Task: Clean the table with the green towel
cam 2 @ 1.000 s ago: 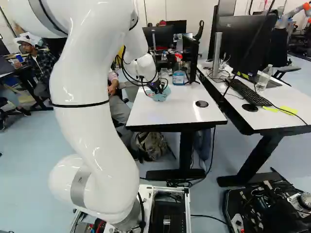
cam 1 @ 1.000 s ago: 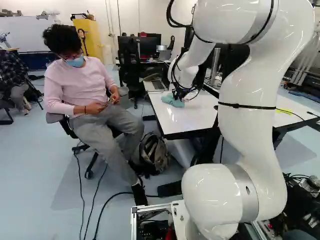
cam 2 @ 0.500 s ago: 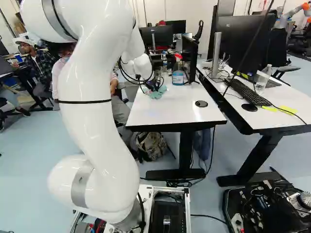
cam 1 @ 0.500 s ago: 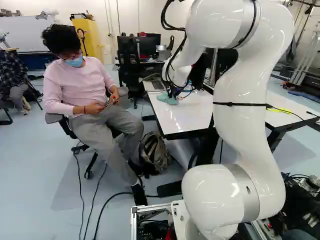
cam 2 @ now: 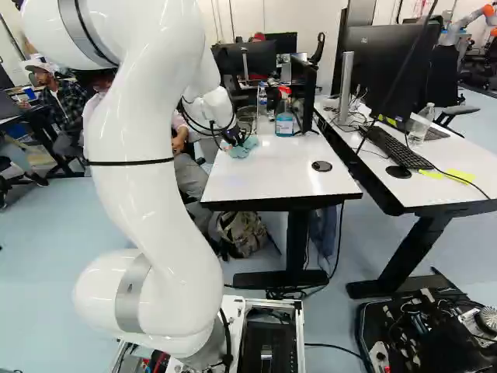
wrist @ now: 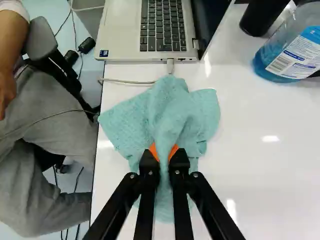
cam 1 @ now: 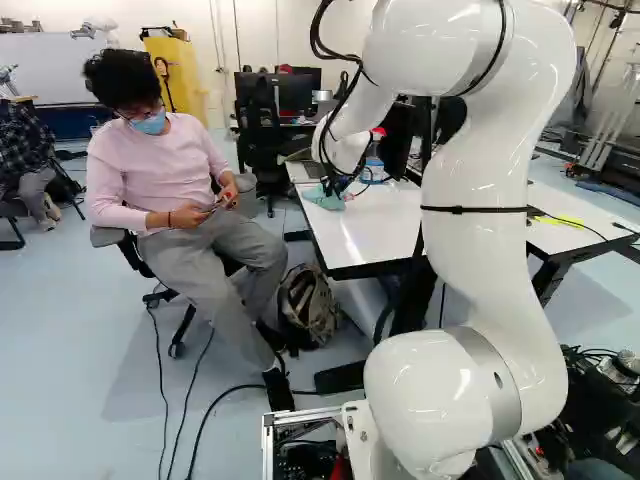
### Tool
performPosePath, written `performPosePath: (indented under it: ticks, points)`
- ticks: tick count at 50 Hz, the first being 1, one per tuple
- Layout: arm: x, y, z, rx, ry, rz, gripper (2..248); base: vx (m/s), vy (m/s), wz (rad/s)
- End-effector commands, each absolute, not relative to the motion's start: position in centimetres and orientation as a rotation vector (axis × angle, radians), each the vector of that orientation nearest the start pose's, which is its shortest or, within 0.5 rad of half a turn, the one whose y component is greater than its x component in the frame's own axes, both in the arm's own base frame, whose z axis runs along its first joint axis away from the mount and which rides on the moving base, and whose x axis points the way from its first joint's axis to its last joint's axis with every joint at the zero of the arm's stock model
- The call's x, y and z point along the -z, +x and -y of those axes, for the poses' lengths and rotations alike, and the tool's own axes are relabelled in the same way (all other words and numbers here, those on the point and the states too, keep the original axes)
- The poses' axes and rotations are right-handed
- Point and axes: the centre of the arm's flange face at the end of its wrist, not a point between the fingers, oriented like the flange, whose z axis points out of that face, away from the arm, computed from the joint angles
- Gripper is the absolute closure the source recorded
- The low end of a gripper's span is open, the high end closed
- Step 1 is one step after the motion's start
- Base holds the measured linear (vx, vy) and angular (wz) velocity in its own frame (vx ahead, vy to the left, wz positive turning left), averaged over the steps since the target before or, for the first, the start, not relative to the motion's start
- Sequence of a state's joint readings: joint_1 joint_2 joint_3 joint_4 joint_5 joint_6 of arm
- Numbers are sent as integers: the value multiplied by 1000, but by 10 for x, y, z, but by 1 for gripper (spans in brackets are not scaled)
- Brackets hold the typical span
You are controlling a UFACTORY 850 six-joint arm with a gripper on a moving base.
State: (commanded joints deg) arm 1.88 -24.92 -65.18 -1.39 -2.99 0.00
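Note:
At the table's left side, my gripper (cam 2: pixel 233 138) is low over the white table (cam 2: pixel 283 175) in the right base view. The green towel (cam 2: pixel 245 148) lies bunched beneath it. In the wrist view the gripper (wrist: pixel 164 152) is shut on a raised fold of the towel (wrist: pixel 182 117), one orange pad on each side. The rest of the cloth spreads on the tabletop around the fingers, close to the table's edge by the seated person. Part of the towel is hidden under the fingers.
Ahead of the towel stands an open laptop (wrist: pixel 150 30), its cable close to the cloth. A bottle of blue liquid (cam 2: pixel 284 120) stands farther right. A round black disc (cam 2: pixel 321 166) lies on the table. A person (cam 1: pixel 170 190) sits beside the table's left edge. Another robot (cam 2: pixel 474 15) stands far back.
The arm has swung left in both base views, carrying the gripped towel across the tabletop toward the person's side. The bottle has come out from behind the arm in the left base view. The base has stayed put.

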Motion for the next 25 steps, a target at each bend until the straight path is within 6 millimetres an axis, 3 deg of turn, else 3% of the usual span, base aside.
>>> performPosePath:
  ticks: [13, 25]
  points:
    - [-419, 586, -24, 981, -2979, 96, 213, 0, 0, 0]
    - [-420, 567, -14, 966, -2990, 72, 213, 0, 0, 0]
